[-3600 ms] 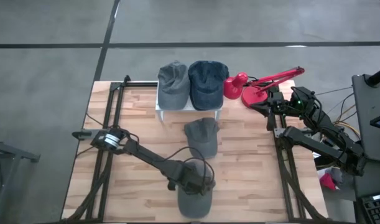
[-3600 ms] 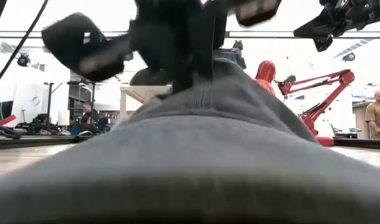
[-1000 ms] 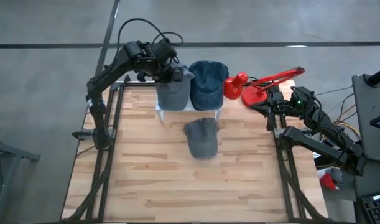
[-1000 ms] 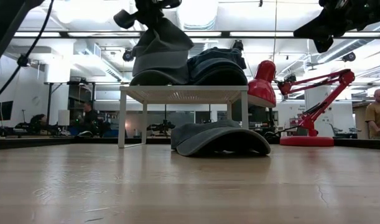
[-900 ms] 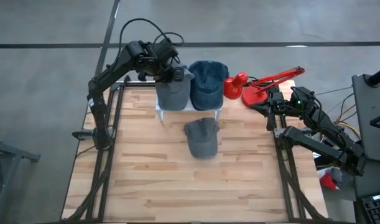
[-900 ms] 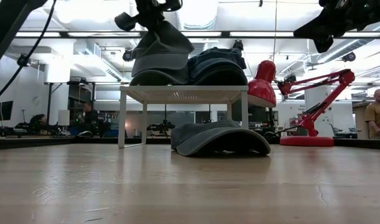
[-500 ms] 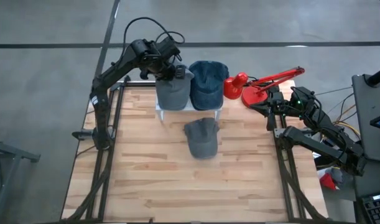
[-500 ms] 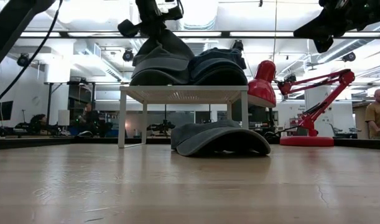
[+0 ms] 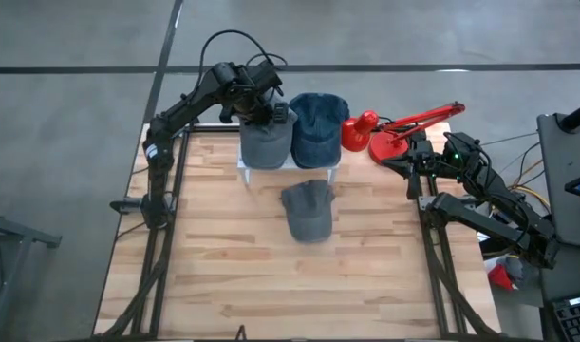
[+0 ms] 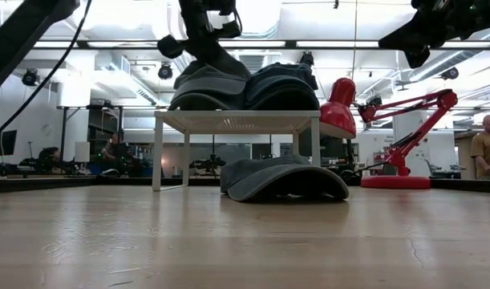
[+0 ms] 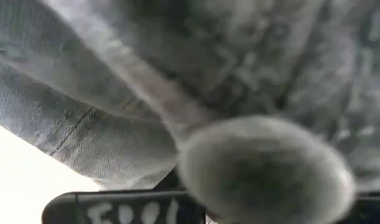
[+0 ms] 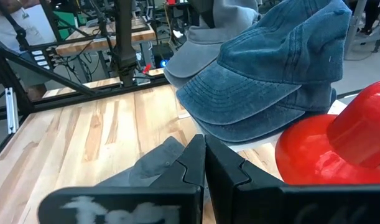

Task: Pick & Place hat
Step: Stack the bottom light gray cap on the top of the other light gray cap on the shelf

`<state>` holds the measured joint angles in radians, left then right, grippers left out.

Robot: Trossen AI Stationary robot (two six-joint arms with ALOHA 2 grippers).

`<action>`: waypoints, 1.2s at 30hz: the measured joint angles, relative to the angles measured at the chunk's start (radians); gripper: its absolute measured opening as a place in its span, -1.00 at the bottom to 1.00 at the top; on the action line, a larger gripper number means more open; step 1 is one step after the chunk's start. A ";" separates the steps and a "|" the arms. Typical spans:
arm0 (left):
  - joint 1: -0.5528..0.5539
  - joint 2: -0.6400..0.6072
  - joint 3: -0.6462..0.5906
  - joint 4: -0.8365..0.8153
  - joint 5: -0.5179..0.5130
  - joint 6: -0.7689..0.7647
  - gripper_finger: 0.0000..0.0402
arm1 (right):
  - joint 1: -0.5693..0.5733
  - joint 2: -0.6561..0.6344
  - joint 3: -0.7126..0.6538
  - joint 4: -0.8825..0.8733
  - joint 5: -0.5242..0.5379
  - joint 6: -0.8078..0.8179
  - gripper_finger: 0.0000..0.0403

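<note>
A: Now that the grey hat (image 9: pixel 264 136) has been lowered onto the white stand (image 9: pixel 244 167), what can be said to have changed?

B: A second ago its crown was held pulled up into a peak above the stand; in the low view it is now seen flattened, resting on top of the hat already there, just beside the blue hat (image 9: pixel 317 118). The left gripper (image 9: pixel 262 106) has been brought down with it and is set against the back of the crown.

A: Has the hat been released?

B: Not yet, it is judged. The left fingers are seen pressed together on a fold of grey cloth, which fills the left wrist view. A slight loosening may have begun, but no gap can be made out.

A: And the other arm?

B: The right gripper (image 9: pixel 410 160) is parked at the table's right edge near the red lamp (image 9: pixel 394 133), its fingers pressed together on nothing.

A: What is left?

B: This placement seems nearly done; only letting go and lifting clear are wanted. One more grey hat (image 9: pixel 308 210) is left lying on the wooden table (image 9: pixel 214 275) in front of the stand.
</note>
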<state>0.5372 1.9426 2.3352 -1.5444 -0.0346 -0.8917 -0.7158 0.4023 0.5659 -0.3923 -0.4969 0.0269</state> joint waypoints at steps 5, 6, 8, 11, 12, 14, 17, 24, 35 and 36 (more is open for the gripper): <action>0.000 0.001 0.000 0.004 0.003 0.018 -0.81 | 0.000 0.000 0.000 0.000 0.000 0.000 -0.96; 0.000 0.001 0.000 0.004 0.005 0.023 -0.78 | 0.000 0.000 0.000 0.000 0.000 0.000 -0.96; 0.000 0.001 0.000 0.008 0.010 0.032 -0.72 | 0.000 0.000 0.000 0.000 0.000 -0.001 -0.96; 0.000 0.000 0.001 0.017 0.020 0.047 -0.62 | 0.000 0.000 0.000 0.000 0.000 -0.001 -0.96; 0.001 0.000 0.001 0.023 0.025 0.050 -0.59 | 0.000 0.000 0.000 0.000 0.000 -0.001 -0.96; 0.004 0.000 0.003 0.030 0.038 0.052 -0.52 | 0.000 0.000 0.000 0.000 0.000 -0.001 -0.96; 0.011 0.000 0.019 0.034 0.056 0.052 -0.43 | 0.000 0.000 0.000 0.000 0.000 -0.001 -0.96; 0.022 -0.032 0.019 0.060 0.085 0.042 -0.34 | 0.000 0.000 0.000 0.000 0.000 -0.001 -0.96; 0.022 -0.065 0.021 0.075 0.091 0.029 -0.34 | 0.000 0.000 0.000 0.000 0.000 -0.001 -0.96; 0.022 -0.066 0.021 0.075 0.093 0.029 -0.34 | 0.000 0.000 0.000 0.000 0.000 -0.001 -0.96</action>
<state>0.5591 1.8761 2.3558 -1.4696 0.0580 -0.8631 -0.7161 0.4023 0.5659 -0.3920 -0.4969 0.0257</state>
